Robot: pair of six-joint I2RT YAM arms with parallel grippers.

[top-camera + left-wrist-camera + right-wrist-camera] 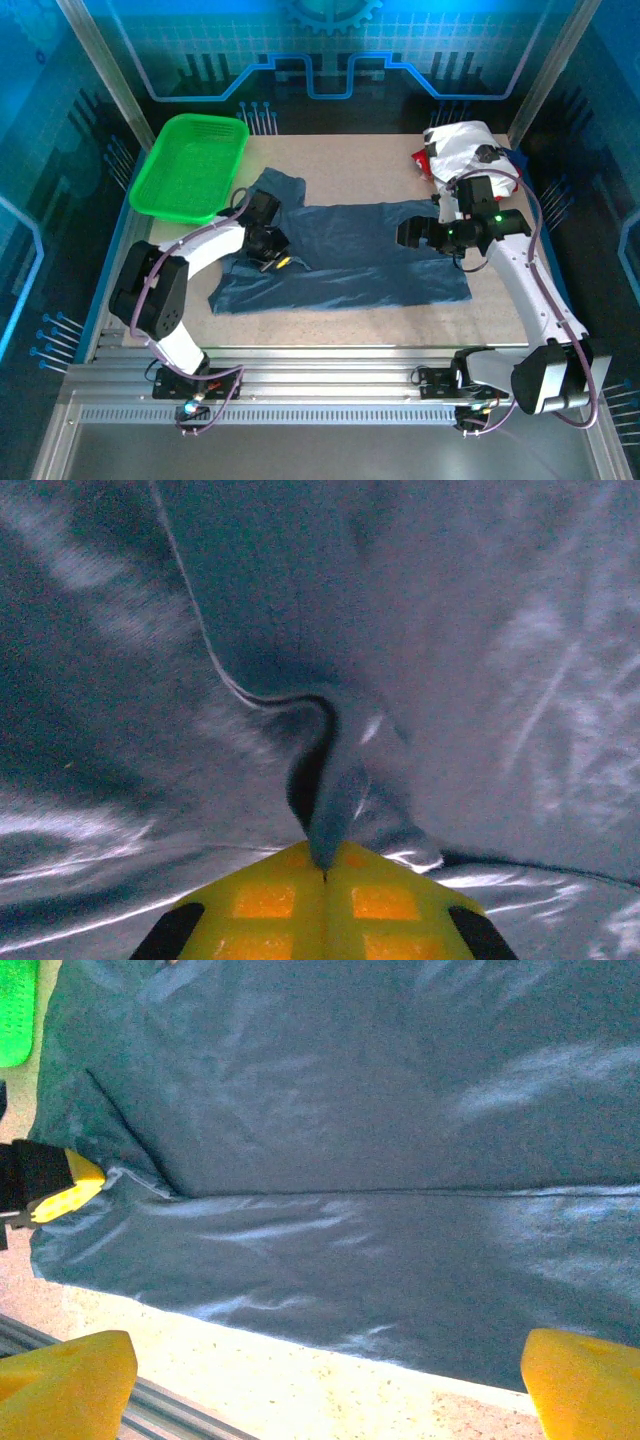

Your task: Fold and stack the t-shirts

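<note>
At the centre of the speckled table (330,325), on the left part of a spread dark slate-blue cloth t-shirt (345,248), left gripper (323,870), jaws clamped on a thin pinch of it; right gripper (322,1370), jaws wide apart above its right side. Likely trouble: pinch slipping on lifting, or one-sided pull bunching the cloth. Counted: two grippers, one blue shirt, one green plastic mesh basket (192,165), one crumpled white-and-red cloth heap (462,148), shirts within untellable.

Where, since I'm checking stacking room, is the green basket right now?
In the top view, the green basket sits at the table's far left corner, beside the slate-blue t-shirt.
</note>
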